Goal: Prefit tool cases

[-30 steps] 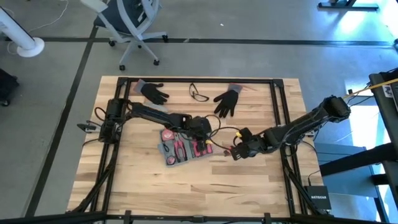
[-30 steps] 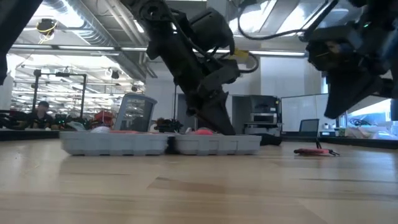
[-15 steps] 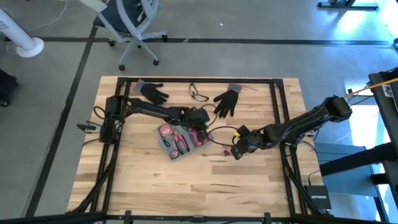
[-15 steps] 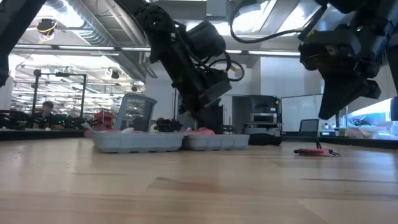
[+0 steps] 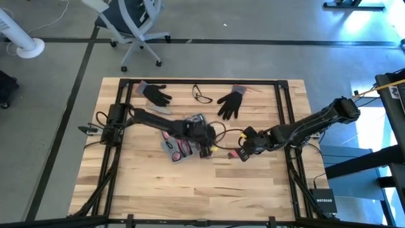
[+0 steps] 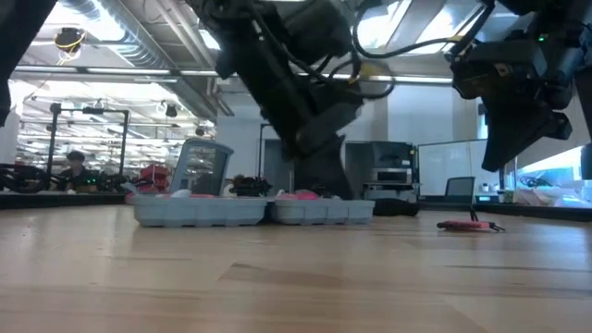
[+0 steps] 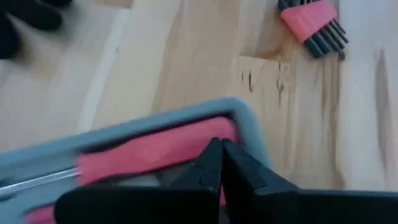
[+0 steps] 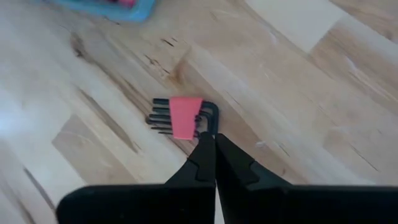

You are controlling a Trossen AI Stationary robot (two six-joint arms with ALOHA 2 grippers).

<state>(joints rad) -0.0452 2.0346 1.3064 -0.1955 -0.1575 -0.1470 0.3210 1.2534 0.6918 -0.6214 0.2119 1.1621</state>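
The open blue-grey tool case (image 5: 179, 142) lies flat on the table's middle, with red-handled tools in its recesses; it also shows as a low tray (image 6: 250, 211). My left gripper (image 5: 204, 149) is shut, its tips (image 7: 221, 144) over a red tool beside the case's corner rim (image 7: 249, 124). A set of hex keys in a red holder (image 5: 232, 154) lies on the wood to the case's right. My right gripper (image 5: 242, 154) is shut and hangs above the hex keys (image 8: 183, 118), clear of the table in the low view (image 6: 495, 166). My left gripper points slanting down with its shut fingertips (image 7: 211, 155) over the red tool (image 7: 155, 152) in the case's right-hand corner. I cannot tell whether they touch the tool or the case. The case rests flat on the table.
Two black gloves (image 5: 155, 94) (image 5: 231, 101) and a pair of safety glasses (image 5: 202, 96) lie along the far edge. A black frame rail (image 5: 281, 107) borders the table. Bare wood lies toward the near edge.
The case has turned about on the table and shifted a little toward the far edge, staying flat. My left gripper swung toward the far edge, then back toward the near edge and up, staying shut. My right gripper has rolled about its own axis above the hex keys.
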